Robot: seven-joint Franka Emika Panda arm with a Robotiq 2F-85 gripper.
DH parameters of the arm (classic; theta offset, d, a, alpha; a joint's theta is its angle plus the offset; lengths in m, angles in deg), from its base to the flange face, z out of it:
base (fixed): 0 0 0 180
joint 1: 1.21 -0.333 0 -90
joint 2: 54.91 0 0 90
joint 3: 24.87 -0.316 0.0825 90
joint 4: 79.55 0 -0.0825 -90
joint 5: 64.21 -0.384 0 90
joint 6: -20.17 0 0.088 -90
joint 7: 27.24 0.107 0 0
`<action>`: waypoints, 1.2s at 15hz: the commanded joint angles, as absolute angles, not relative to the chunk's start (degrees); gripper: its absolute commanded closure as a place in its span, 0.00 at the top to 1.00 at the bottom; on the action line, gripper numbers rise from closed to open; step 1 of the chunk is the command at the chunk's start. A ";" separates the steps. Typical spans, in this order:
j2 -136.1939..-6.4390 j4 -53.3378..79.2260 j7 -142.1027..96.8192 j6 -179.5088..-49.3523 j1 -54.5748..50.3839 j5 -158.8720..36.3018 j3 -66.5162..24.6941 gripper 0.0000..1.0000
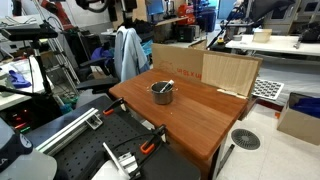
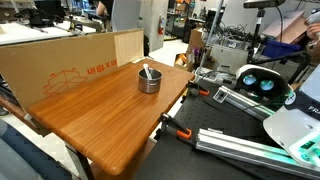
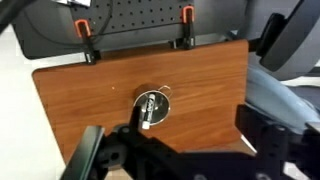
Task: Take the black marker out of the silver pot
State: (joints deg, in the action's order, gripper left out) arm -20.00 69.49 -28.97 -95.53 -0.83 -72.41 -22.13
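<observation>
The silver pot (image 1: pixel 163 93) (image 2: pixel 149 80) stands near the middle of the wooden table (image 1: pixel 190 115) (image 2: pixel 100 115). The black marker (image 1: pixel 166 86) (image 2: pixel 146 70) leans inside it, with its pale end sticking up over the rim. In the wrist view the pot (image 3: pixel 152 105) lies below me with the marker (image 3: pixel 149 108) lying across its inside. My gripper (image 3: pixel 190 130) is open and empty, high above the table. Its left finger is just beside the pot in the picture and its right finger is far to the right. The gripper shows near the top edge of the first exterior view but not in the second.
A cardboard box (image 1: pixel 205 66) (image 2: pixel 60 60) stands along the table's far edge. Orange clamps (image 3: pixel 88 30) (image 3: pixel 185 15) grip the table edge next to a black perforated board (image 3: pixel 130 12). Metal rails and robot parts (image 2: pixel 260 95) lie beside the table.
</observation>
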 commanded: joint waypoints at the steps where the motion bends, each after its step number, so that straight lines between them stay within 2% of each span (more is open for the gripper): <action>1: -22.23 71.75 -26.77 -99.51 1.07 -70.47 -23.29 1.00; 11: -34.21 76.56 -24.01 -116.50 4.60 -67.54 -22.35 1.00; 18: -47.17 74.06 -18.69 -127.52 5.71 -64.37 -22.38 1.00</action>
State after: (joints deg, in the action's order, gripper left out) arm -42.02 76.49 -21.57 -124.38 5.23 -66.14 -22.13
